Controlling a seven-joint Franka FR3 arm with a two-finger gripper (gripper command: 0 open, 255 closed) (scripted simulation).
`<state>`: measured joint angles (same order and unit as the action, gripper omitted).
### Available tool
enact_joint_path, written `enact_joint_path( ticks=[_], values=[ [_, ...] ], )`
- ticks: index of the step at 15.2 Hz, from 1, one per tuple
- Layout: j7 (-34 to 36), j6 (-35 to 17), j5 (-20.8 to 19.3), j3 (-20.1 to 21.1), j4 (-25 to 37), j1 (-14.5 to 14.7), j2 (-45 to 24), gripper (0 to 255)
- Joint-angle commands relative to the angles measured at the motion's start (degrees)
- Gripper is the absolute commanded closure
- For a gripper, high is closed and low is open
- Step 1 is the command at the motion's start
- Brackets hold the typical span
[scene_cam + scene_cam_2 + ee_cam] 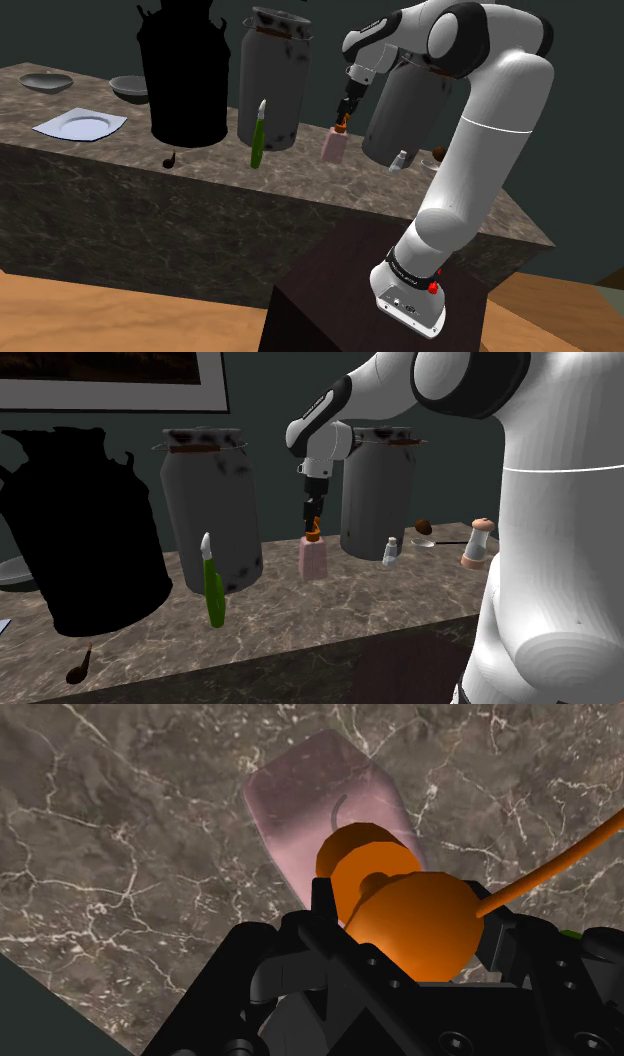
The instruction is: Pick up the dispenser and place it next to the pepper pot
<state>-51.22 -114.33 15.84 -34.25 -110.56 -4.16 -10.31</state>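
The dispenser (334, 148) (313, 558) (325, 809) is a pale pink bottle with an orange pump top, standing on the dark marble counter (150, 165). My black gripper (345, 118) (313, 524) (410, 919) comes down on it from above and is shut on the orange pump head, which sits clasped between the fingers in the wrist view. The pepper pot (479, 542), peach-coloured with a white middle, stands farther toward the second exterior view's right, near the counter's end. A small white shaker (391, 552) (400, 160) stands between the two.
Two tall grey milk cans (210, 507) (378, 492) stand just behind the dispenser, and a black can (85, 532) stands to their left. A green-handled tool (212, 584) stands in front of the nearer grey can. A spoon (440, 540), a plate (82, 126) and bowls (128, 87) lie on the counter.
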Motion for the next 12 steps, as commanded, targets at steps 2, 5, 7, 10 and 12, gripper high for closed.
enact_joint_path(
  ticks=[2, 5, 7, 10, 12],
  values=[
    [-0.01, 0.00, 0.00, 0.00, -0.01, 0.00, -0.02, 255],
    [-0.01, 0.00, 0.00, 0.00, 0.00, -0.01, -0.02, 255],
    [0.26, 0.63, -0.28, -0.06, 0.40, 0.05, 0.31, 255],
    [0.98, 2.63, -1.03, -0.21, 1.76, 0.16, 1.20, 255],
    [1.43, 3.98, -1.47, -0.29, 2.73, 0.22, 1.73, 255]
  ],
)
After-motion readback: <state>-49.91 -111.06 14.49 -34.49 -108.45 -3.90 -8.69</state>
